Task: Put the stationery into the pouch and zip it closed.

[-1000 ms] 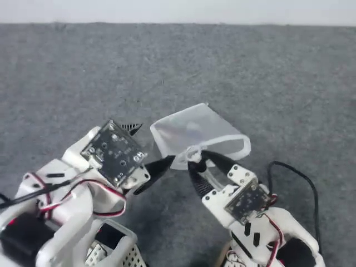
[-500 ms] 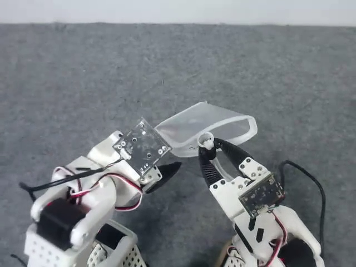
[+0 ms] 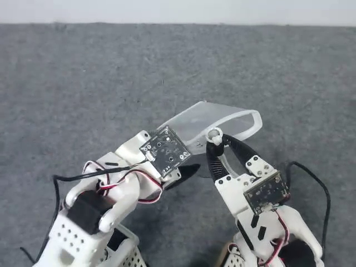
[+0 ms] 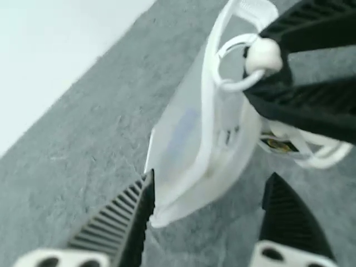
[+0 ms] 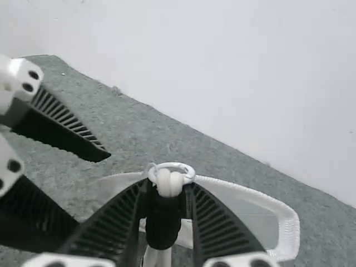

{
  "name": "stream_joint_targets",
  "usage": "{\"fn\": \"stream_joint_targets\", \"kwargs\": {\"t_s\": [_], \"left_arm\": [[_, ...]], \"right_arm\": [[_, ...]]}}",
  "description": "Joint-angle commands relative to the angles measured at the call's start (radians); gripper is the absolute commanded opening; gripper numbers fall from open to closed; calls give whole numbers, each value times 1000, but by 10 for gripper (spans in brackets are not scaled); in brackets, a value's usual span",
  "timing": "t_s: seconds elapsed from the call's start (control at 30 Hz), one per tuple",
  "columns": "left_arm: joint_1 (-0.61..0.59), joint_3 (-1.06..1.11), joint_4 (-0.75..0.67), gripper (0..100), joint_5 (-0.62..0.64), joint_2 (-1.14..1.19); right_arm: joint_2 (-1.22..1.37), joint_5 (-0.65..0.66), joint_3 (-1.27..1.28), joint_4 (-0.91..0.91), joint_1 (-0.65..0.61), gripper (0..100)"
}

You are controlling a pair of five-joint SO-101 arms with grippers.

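Note:
The translucent white pouch (image 3: 214, 119) is lifted at an angle off the grey mat. My right gripper (image 3: 214, 140) is shut on its white zipper pull (image 5: 167, 179), a ring with a small ball, at the pouch's near edge. In the right wrist view the pouch (image 5: 250, 214) hangs behind the right gripper (image 5: 166, 192). My left gripper (image 4: 211, 181) is open, its fingers either side of the pouch's (image 4: 189, 150) lower corner and not touching it. A small yellowish label (image 4: 276, 146) shows beside the pouch. In the high view the left gripper (image 3: 183, 164) sits just left of the pull.
Both arm bases crowd the front edge of the grey mat (image 3: 83, 83). A black cable (image 3: 311, 178) loops beside the right arm. A pale wall (image 3: 178, 10) borders the far side. Open mat lies left, right and beyond the pouch.
The left arm has swung right and forward toward the pouch's corner. The right gripper has carried the zipper pull to the right and farther away, dragging the pouch with it.

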Motion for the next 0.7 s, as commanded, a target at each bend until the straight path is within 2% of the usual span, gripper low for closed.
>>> {"fn": "stream_joint_targets", "kwargs": {"t_s": [0.0, 0.17, 0.3, 0.5, 0.67], "left_arm": [[9, 36, -126, 294, -12, -12], [9, 120, -253, 291, -8, -12], [11, 156, -310, 242, -8, -17], [12, 162, -322, 164, -8, -18], [60, 163, -318, 82, -8, -18]], "right_arm": [[-12, -11, -66, -25, 16, 6], [-10, -11, -63, -24, 16, 6], [-10, -11, -54, -27, 16, 6], [-10, -9, -3, -81, 18, 6], [-10, -9, 6, -91, 18, 6]]}}
